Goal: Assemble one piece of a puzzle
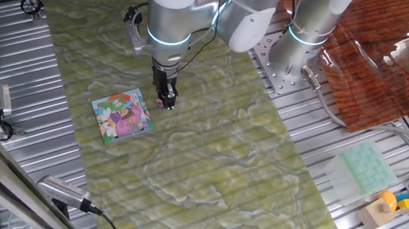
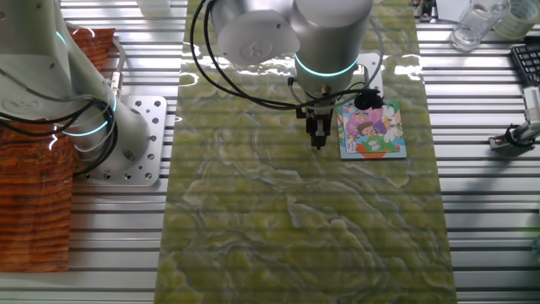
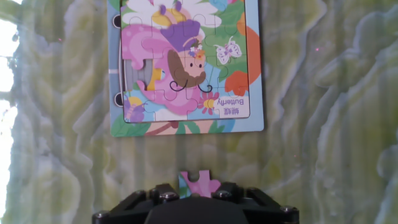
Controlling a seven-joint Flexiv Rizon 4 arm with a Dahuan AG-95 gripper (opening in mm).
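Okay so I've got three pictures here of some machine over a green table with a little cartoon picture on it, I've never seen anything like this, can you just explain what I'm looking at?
The silver machine is a robot arm bolted beside a table covered with a green marbled mat. At its tip is a gripper, a two-fingered clamp.

Two pictures come from fixed cameras looking down at the table from different sides. The third comes from a camera on the robot's hand, looking along the fingers, so the black shape at its bottom edge is the gripper itself.

The cartoon picture is the puzzle, a small square jigsaw lying flat on the mat. In the hand view, the piece, tiny and pink, is pinched by the gripper just short of the puzzle, and a gap shows where the puzzle's picture is incomplete.

Odds and ends lie on the metal surface around the mat.
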